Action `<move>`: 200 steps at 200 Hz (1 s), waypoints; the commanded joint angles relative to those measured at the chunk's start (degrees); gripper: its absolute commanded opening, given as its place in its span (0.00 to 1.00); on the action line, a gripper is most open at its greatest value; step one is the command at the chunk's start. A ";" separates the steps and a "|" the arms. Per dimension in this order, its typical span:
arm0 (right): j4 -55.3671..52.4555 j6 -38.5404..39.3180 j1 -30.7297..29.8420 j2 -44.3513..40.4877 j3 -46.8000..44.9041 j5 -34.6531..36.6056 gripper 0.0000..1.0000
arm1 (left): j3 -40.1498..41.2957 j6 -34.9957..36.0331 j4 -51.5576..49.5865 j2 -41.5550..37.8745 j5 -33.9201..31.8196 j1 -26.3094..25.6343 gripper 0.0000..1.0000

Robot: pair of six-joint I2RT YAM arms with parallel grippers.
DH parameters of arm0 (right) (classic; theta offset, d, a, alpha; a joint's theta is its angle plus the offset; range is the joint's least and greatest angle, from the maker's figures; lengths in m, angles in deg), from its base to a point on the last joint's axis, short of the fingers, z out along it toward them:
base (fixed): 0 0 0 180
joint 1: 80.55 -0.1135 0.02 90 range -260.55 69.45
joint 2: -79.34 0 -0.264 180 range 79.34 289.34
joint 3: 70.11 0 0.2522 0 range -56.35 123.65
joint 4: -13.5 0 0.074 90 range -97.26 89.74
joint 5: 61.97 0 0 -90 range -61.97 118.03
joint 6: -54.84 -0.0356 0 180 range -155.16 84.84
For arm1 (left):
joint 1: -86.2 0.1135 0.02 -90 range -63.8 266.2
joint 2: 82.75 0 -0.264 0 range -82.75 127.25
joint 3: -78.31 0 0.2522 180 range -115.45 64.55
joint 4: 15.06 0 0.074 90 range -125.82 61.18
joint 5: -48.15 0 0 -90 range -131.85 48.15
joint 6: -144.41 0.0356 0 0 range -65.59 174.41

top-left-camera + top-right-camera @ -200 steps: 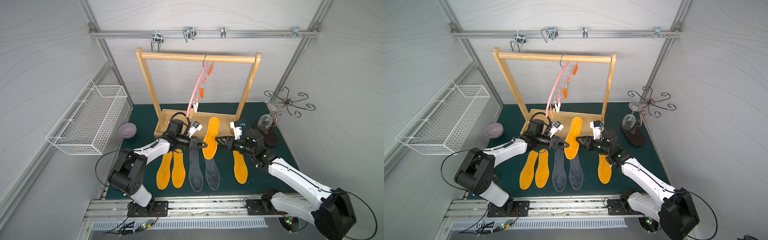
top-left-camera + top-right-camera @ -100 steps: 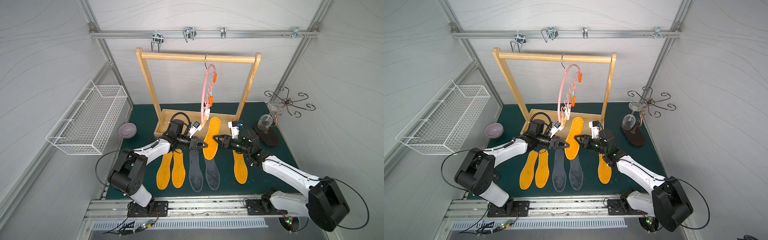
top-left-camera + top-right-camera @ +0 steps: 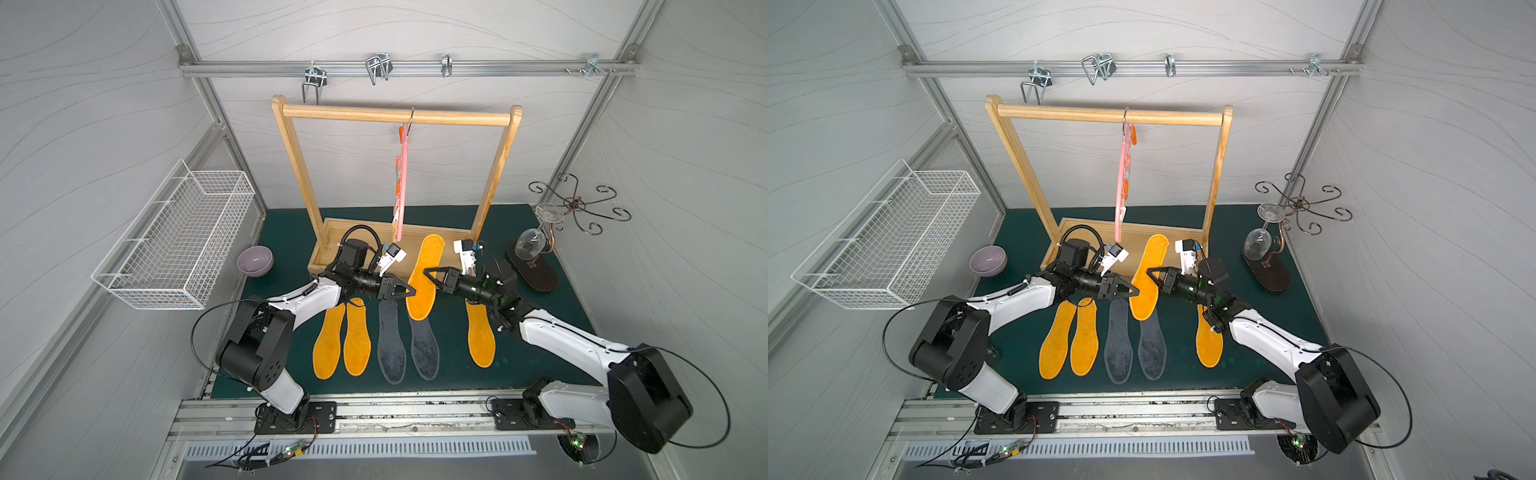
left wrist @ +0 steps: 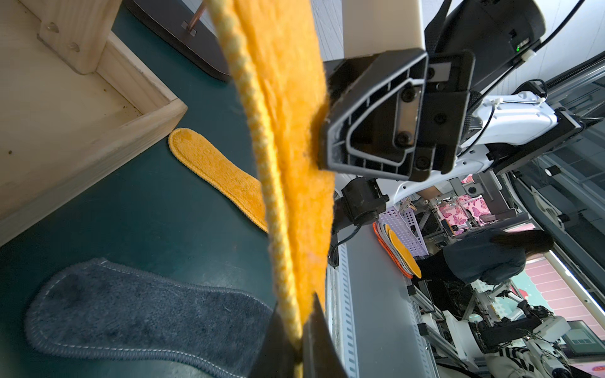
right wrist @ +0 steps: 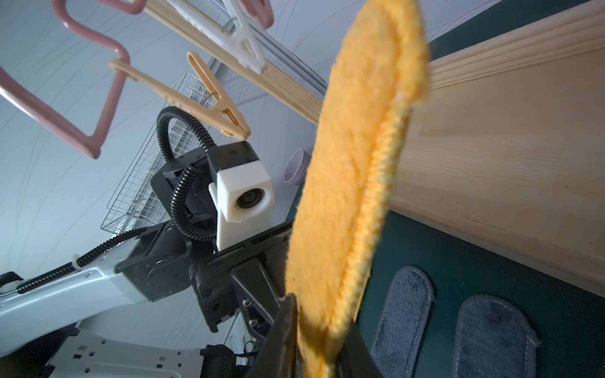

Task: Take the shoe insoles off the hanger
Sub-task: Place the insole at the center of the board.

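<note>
An orange-yellow insole (image 3: 423, 274) hangs above the mat between my two arms, clear of the hanger. My left gripper (image 3: 409, 289) is shut on one long edge of it (image 4: 288, 98). My right gripper (image 3: 429, 272) is closing on the opposite edge (image 5: 353, 147), with a finger on each face. The pink hanger (image 3: 401, 183) hangs edge-on from the wooden bar with bare clips in both top views (image 3: 1123, 183). On the green mat lie two orange insoles (image 3: 343, 340), two dark grey insoles (image 3: 409, 343) and one more orange insole (image 3: 480, 336).
The wooden rack frame (image 3: 395, 114) and its tray base stand just behind the grippers. A white wire basket (image 3: 178, 237) hangs on the left wall, with a purple bowl (image 3: 254, 259) below it. A metal stand with a wine glass (image 3: 532, 249) is at the right.
The right gripper is closing on the insole's free edge. The hanger has swung back from the left and turned edge-on. The left gripper kept its grip.
</note>
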 commanded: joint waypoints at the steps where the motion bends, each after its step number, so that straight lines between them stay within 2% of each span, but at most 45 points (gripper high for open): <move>1: 3.39 0.06 -0.35 0.15 -0.46 -1.30 0.14 | -1.19 1.35 0.77 0.88 0.90 -0.21 0.00; 28: 2.66 0.32 -0.35 0.04 -0.82 -0.73 0.02 | -1.11 1.64 0.47 0.85 0.84 -0.24 0.00; 43: 0.39 1.20 -0.39 -0.35 -0.53 -0.78 0.00 | -1.09 1.72 0.41 0.93 0.49 -0.19 0.00; 58: -4.92 3.19 -0.34 -1.39 0.10 0.18 0.00 | -1.62 2.11 -0.89 0.88 0.29 -0.20 0.05; 84: -18.78 8.45 -0.39 -4.20 2.59 2.32 0.00 | -1.93 5.53 -3.95 -0.02 -1.54 0.27 0.20; 104: -29.86 13.45 -0.37 -6.40 4.55 3.24 0.00 | -2.09 6.31 -5.11 -0.21 -3.21 0.88 0.26; 119: -34.30 16.34 -0.22 -8.10 4.49 3.00 0.00 | -1.71 6.78 -5.12 -0.31 -4.13 1.23 0.32; 164: -45.16 18.33 -0.19 -12.00 2.61 3.90 0.01 | -1.70 8.39 -6.19 -0.01 -7.05 1.41 0.38; 200: -49.45 19.49 -0.12 -10.23 1.17 2.92 0.02 | -2.42 11.57 -9.47 -0.67 -11.22 2.08 0.41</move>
